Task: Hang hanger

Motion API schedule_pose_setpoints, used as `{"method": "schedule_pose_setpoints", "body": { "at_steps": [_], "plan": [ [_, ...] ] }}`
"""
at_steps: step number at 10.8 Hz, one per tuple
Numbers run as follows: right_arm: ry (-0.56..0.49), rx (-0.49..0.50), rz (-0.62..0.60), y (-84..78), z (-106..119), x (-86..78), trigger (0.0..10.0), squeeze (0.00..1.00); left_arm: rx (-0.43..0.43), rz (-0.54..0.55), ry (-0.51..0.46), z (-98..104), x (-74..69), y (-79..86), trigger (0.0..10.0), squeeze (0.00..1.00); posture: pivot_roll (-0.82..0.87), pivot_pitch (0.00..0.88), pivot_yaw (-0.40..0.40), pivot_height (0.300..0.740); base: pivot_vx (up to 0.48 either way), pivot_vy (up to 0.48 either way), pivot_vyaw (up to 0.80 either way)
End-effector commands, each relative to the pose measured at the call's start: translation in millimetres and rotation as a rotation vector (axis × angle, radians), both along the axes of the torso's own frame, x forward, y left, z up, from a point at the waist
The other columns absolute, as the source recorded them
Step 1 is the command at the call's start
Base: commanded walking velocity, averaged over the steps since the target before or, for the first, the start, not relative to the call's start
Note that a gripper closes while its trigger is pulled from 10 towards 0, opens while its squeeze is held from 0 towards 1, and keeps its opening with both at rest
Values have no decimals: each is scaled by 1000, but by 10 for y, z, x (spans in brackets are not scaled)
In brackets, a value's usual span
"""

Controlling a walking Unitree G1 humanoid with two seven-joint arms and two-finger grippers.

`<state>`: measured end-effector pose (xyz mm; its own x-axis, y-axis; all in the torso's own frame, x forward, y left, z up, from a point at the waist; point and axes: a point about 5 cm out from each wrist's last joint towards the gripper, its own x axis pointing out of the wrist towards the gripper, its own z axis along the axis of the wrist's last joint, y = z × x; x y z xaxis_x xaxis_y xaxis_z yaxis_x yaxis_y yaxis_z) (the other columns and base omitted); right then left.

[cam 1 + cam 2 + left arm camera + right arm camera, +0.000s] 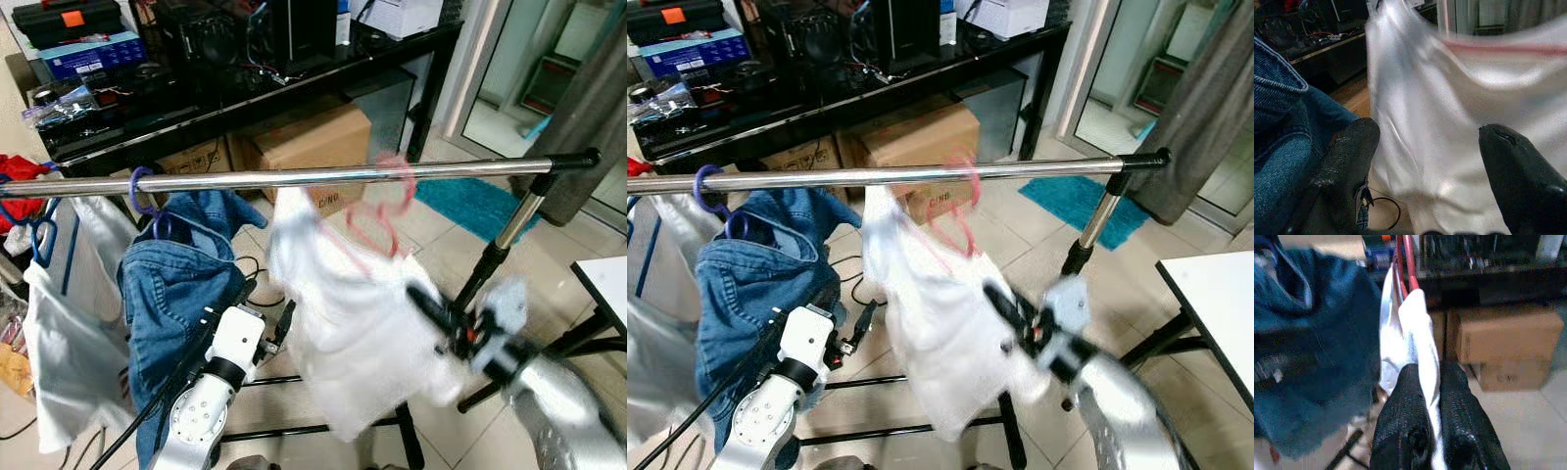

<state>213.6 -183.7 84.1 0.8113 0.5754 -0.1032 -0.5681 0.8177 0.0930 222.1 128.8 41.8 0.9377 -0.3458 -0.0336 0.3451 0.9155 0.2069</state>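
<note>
A silver rail [245,180] runs across the scene. A pink-red hanger [377,220], blurred, carries a white shirt [333,323]; its hook is at the rail, and I cannot tell whether it rests on it. My right gripper [419,299] is shut on the shirt's cloth just below the hanger, as the right wrist view shows [1425,372]. My left gripper [266,299] is open, low between the white shirt and a denim garment [181,284], with the shirt [1449,122] in front of its fingers.
The denim garment hangs from a blue hanger hook [137,191] on the rail. A white garment [59,323] hangs at far left. Behind are a cluttered black table [294,83] and cardboard boxes [313,142]. The rack's post [509,230] and a white table [607,284] are at right.
</note>
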Motion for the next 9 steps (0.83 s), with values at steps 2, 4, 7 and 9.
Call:
{"method": "schedule_pose_setpoints", "body": {
  "at_steps": [2,4,7,9],
  "plan": [
    [-15,-8,-39,-67,-32,0,10000,0,-12,26,9,-2,-20,14,10000,0,26,0,14,740,0,0,0],
    [-25,31,-117,-124,-67,23,10000,0,-66,104,24,-7,-50,82,10000,0,26,0,19,740,0,0,0],
    [-20,50,-64,-147,-114,-107,10000,0,-95,184,53,-63,-139,190,10000,0,21,0,24,740,0,0,-183],
    [-24,56,-24,-135,-115,-140,10000,0,-96,189,56,-62,-134,197,10000,0,13,0,27,740,0,0,-525]
  ]
}}
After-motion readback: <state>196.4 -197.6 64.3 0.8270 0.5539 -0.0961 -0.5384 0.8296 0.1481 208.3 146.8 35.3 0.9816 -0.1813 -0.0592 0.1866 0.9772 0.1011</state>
